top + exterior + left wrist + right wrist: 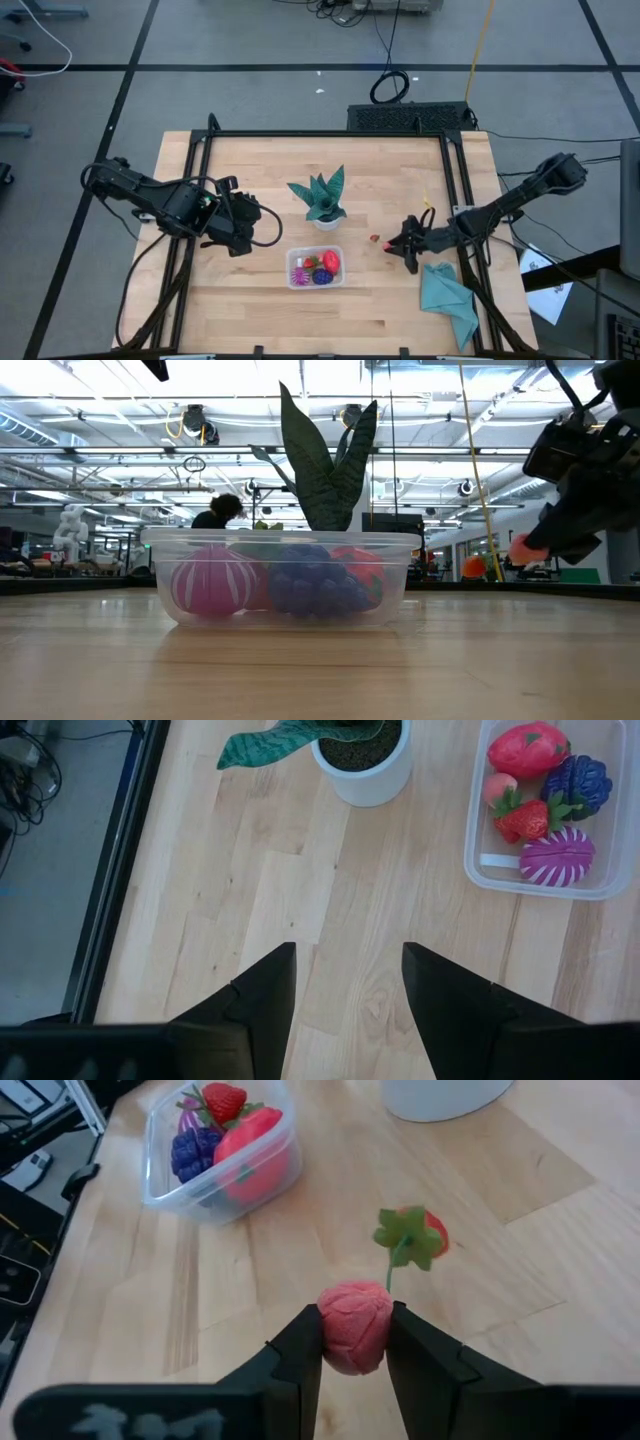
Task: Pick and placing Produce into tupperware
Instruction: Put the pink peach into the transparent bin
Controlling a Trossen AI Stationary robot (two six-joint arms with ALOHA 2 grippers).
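Note:
The clear tupperware (315, 268) sits near the table's near-middle and holds a pink-purple ball (556, 856), a dark purple piece (577, 782), a larger red piece (527, 748) and a strawberry (527, 820). A red piece with green leaves hangs by a stem above the wood, right of the tupperware. My right gripper (408, 248) hovers just right of that red piece, shut on a small pink round fruit (355, 1325). My left gripper (240, 225) waits open to the left of the tupperware, over bare wood. My right gripper pinches the pink round fruit (352, 1342) between its two fingers (300, 1355), one on each side of its middle. The fingers come slanting down from the table's right. In the low view the fruit (525, 547) hangs clear above the table.
A teal spiky plant in a white pot (322, 200) stands just beyond the tupperware. A teal cloth (448, 300) lies at the near right corner, close under the right arm. Black rails (195, 170) run along the table's left, right and far sides.

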